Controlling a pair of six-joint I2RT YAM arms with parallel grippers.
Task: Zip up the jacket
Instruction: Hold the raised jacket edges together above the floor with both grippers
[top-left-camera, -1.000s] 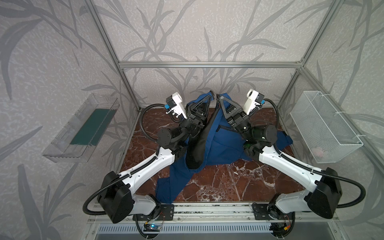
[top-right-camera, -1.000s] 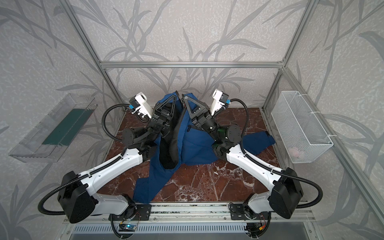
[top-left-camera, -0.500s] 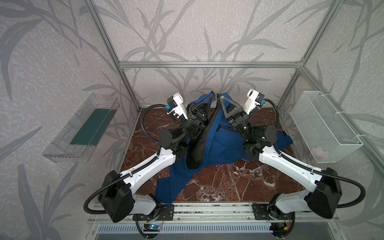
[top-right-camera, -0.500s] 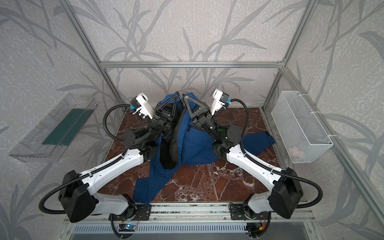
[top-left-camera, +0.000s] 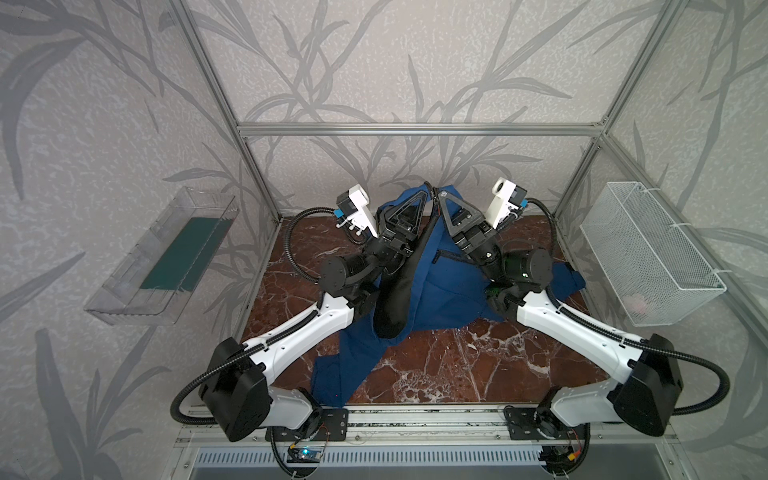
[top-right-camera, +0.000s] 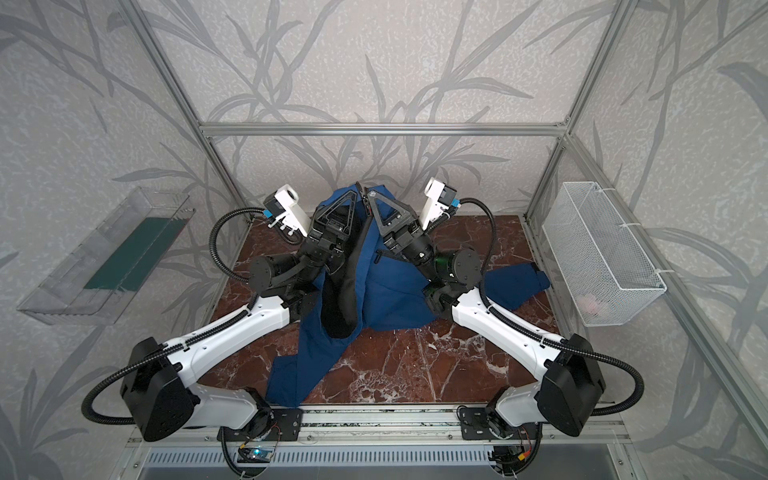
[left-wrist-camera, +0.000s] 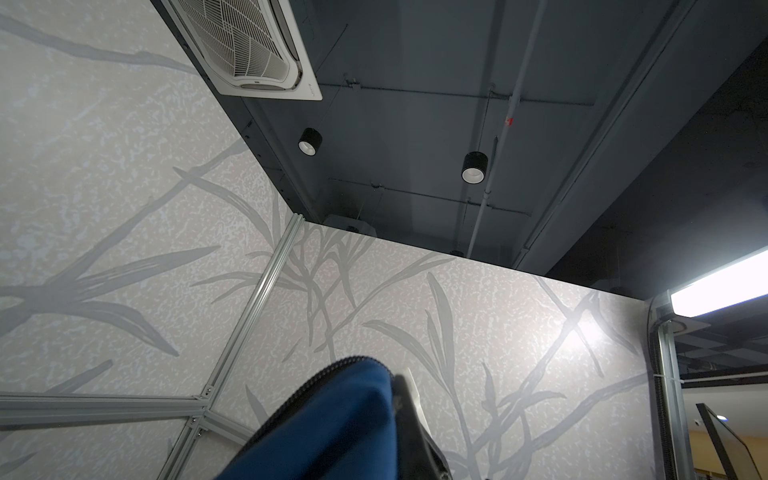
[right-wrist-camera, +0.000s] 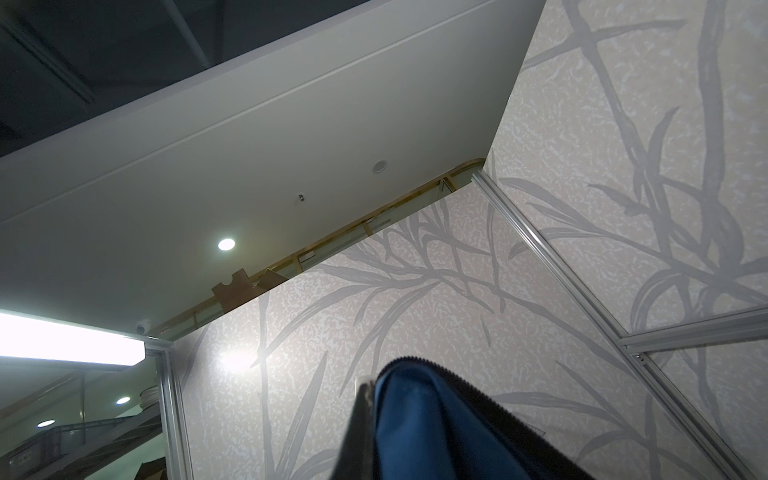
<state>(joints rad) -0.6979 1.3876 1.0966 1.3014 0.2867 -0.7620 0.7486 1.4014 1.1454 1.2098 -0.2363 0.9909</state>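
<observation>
Triangular fingers (top-left-camera: 445, 198) on draped navy jacket (top-left-camera: 440, 286)

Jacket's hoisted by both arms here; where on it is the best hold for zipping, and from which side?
Likely the zipper edges of the jacket, one front flap per claw, each from its own outer side. The left claw and right claw pinch there: the toothed edges sit close on top, the open front hanging below with black lining showing.

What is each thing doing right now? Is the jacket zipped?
jacket: unzipped, black lining showing, one end lifted, the rest on the table.
left gripper: shut on one zipper edge.
right gripper: shut on the other zipper edge.
basket: hanging at the side, something small and pale inside.
</observation>
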